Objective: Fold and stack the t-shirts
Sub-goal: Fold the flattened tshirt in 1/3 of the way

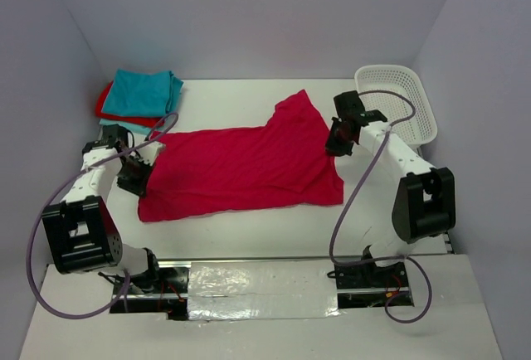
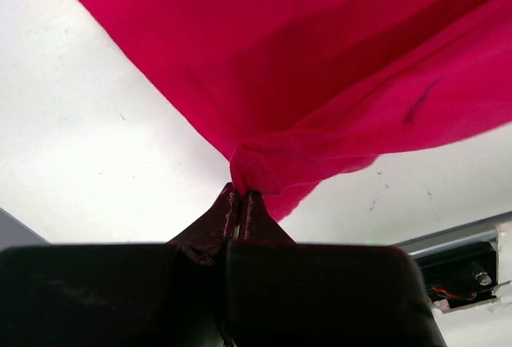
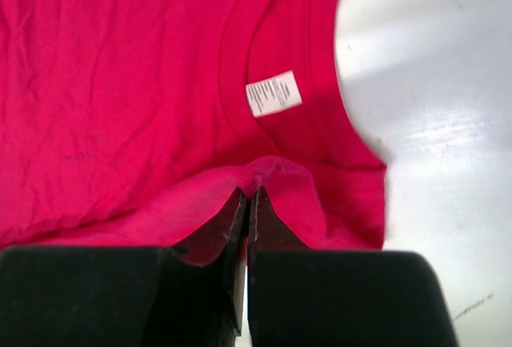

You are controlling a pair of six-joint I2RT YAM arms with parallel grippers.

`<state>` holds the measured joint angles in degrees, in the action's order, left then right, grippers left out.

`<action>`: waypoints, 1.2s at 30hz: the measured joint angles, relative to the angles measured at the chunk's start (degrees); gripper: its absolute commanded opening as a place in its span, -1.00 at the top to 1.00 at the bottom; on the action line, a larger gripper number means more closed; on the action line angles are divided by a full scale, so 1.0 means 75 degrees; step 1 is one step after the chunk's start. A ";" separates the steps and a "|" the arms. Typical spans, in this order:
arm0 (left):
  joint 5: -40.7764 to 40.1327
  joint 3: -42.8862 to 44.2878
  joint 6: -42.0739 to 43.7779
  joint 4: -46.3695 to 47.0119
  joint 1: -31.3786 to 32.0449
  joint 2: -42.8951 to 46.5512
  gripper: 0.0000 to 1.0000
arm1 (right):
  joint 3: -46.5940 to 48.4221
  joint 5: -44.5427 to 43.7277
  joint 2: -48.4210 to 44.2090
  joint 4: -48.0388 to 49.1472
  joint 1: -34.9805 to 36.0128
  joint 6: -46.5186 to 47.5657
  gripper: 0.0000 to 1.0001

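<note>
Top: red shirt point(image 1: 245, 165) lies spread on the table point(image 1: 249, 231), with a folded stack point(image 1: 137, 99) at the far left corner. Left wrist: left claw point(image 2: 239, 201) pinches the shirt's bunched edge. Right wrist: right claw point(image 3: 250, 197) pinches cloth near the collar label point(image 3: 274, 93).

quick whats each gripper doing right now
Left gripper: closed, pinching an edge of the red t-shirt.
Right gripper: closed, pinching the same shirt near its collar.
</note>
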<state>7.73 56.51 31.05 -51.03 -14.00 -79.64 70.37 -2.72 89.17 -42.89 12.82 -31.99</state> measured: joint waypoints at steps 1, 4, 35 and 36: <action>-0.0023 -0.0041 -0.0020 0.0085 -0.0079 -0.0087 1.00 | 0.0085 0.0023 0.0163 0.0050 -0.0026 0.0070 1.00; -0.0055 -0.0087 -0.0140 0.0239 -0.0204 -0.0221 1.00 | 0.0172 0.0082 0.0455 0.0192 -0.0067 0.0227 1.00; 0.0723 0.2538 -0.0766 -0.0239 -0.1973 -0.1632 -0.59 | 0.1833 0.1177 0.1498 -0.0239 -0.0839 0.1495 -0.23; 0.0755 0.2299 -0.0758 -0.0385 -0.1953 -0.1568 -0.63 | 0.1291 0.1300 0.1026 -0.0251 -0.0985 0.1408 -0.22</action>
<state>13.39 73.76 25.36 -53.91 -28.64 -91.39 80.05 7.03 96.86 -44.77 5.43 -21.43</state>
